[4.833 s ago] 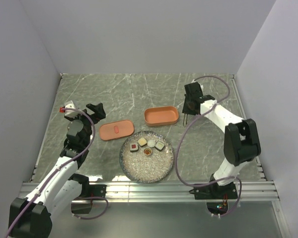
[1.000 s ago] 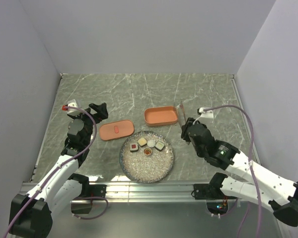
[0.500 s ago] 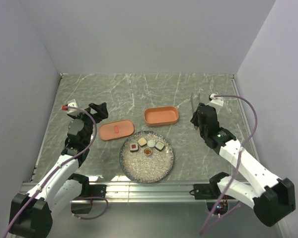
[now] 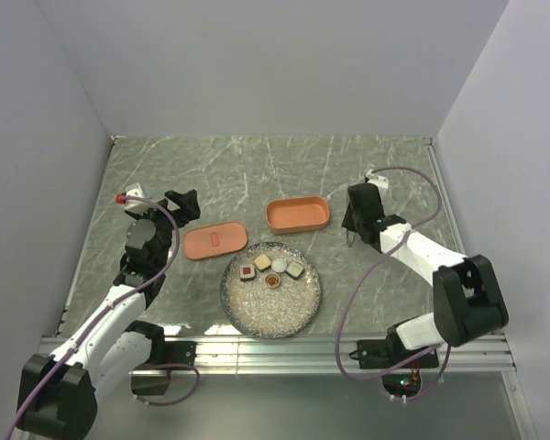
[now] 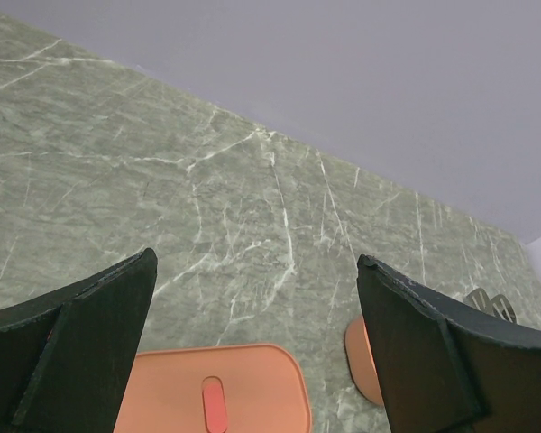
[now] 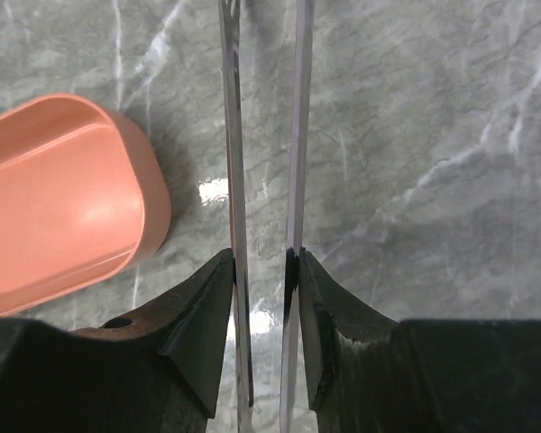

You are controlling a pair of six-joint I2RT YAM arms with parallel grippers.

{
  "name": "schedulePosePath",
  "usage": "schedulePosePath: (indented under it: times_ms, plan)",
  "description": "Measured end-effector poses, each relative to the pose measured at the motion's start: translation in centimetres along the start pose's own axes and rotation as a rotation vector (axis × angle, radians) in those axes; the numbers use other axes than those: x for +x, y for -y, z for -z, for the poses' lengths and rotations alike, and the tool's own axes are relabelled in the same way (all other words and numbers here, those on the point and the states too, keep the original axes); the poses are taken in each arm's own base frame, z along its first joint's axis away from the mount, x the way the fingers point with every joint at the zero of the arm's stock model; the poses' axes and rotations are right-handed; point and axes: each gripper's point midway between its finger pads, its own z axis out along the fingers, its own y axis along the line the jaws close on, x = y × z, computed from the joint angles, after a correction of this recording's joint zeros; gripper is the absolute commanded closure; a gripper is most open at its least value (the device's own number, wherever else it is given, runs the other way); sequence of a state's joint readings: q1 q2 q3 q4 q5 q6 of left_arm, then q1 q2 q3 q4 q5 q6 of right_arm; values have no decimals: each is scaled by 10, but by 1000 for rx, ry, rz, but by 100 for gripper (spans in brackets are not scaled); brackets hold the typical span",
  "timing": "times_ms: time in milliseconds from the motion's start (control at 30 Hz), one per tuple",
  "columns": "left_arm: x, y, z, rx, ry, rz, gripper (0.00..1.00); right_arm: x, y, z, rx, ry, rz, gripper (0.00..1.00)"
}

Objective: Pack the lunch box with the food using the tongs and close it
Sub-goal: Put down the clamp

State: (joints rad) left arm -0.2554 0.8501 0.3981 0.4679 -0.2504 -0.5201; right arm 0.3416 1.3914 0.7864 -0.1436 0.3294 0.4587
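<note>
Two thin arms of the tongs (image 6: 233, 180) are clenched in the right end effector (image 6: 263, 271), held over the tabletop (image 4: 257, 174) just beside the right end of the open lunch box (image 4: 298, 215). Its lid (image 4: 214, 242) lies flat, well to the left. Five pieces of food (image 4: 271, 269) sit on the speckled plate (image 4: 270, 316). The left end effector (image 5: 255, 266) hovers near the lid, released and holding nothing

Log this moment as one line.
right gripper: shut on tongs, beside lunch box | left gripper: open, near lid | food: on plate | lunch box: empty, lid off
</note>
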Motion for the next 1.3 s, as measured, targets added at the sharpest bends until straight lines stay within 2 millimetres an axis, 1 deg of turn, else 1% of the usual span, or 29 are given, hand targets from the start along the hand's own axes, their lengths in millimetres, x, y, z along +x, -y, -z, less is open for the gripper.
schedulePosePath:
  times_ms: [133, 433, 500, 567, 600, 700, 800, 900, 1000, 1100, 1167, 1300]
  plan:
    - [2, -1, -1, -3, -6, -2, 1, 9, -2, -15, 11, -60, 13, 60]
    - [4, -2, -2, -5, -10, -3, 1, 39, -4, -50, 52, -248, 64, 60]
    - [4, -1, -2, -5, -10, -3, 1, 43, -5, -52, 51, -270, 67, 59]
    - [4, -1, -2, -5, -9, -2, 1, 48, -5, -53, 52, -290, 71, 58]
    - [4, -1, -2, -4, -9, -2, 1, 50, -4, -52, 53, -299, 73, 54]
    - [4, -1, -2, -3, -10, -3, 1, 48, -4, -49, 51, -294, 72, 50]
    - [4, -1, -2, -1, -11, -3, 0, 44, -3, -41, 42, -272, 61, 48]
    - [5, 0, -2, 3, -14, -3, 1, 37, -2, -31, 28, -241, 46, 47]
    - [5, 0, -2, 4, -14, -3, 0, 21, -7, -20, -1, -190, 25, 46]
    - [5, 0, -2, 4, -14, -3, 1, 11, -10, -17, -17, -157, 11, 46]
    - [4, 0, -2, 4, -13, -2, 0, 15, -10, -20, -12, -168, 12, 46]
    - [4, 0, -2, 5, -14, -2, 1, 33, -5, -31, 16, -223, 24, 46]
